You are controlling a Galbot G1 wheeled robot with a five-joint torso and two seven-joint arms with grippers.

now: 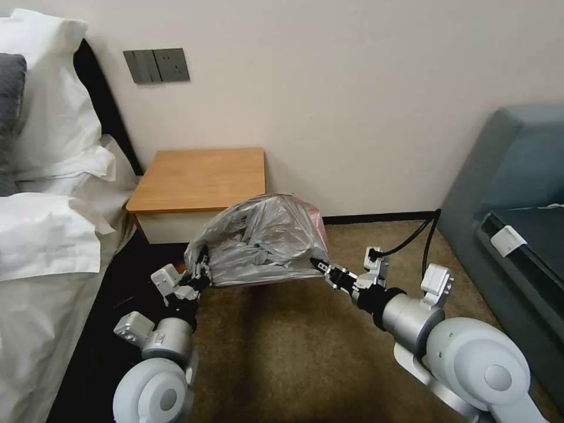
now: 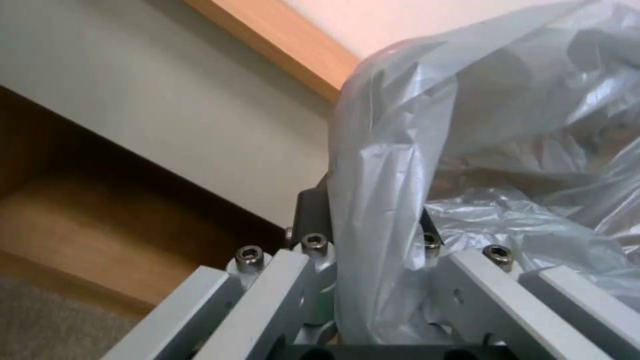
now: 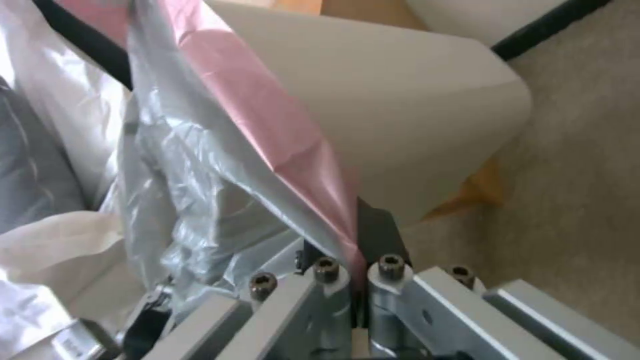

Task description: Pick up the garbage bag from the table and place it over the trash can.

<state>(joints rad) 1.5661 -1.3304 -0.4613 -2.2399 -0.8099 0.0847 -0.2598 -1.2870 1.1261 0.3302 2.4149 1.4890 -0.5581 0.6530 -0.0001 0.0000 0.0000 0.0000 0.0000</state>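
The garbage bag (image 1: pixel 258 241), crinkly grey plastic with a pinkish rim (image 3: pixel 267 115), hangs stretched between both grippers just in front of the table (image 1: pixel 200 176). My left gripper (image 1: pixel 204 265) is shut on the bag's left edge, and the plastic (image 2: pixel 400 175) runs down between its fingers (image 2: pixel 310 210). The right gripper (image 1: pixel 317 262) pinches the pink rim at the bag's right end, fingers (image 3: pixel 380 230) closed on it. A cream trash can (image 3: pixel 400 100) with a rounded corner sits just beyond the right gripper; in the head view the bag hides it.
A bed with white pillows (image 1: pixel 47 235) lies close on the left. A blue-grey sofa (image 1: pixel 517 176) stands at the right. Brown carpet (image 1: pixel 294 341) is open between them. The nightstand's white drawer front (image 2: pixel 167 100) and lower shelf (image 2: pixel 87 220) are near the left gripper.
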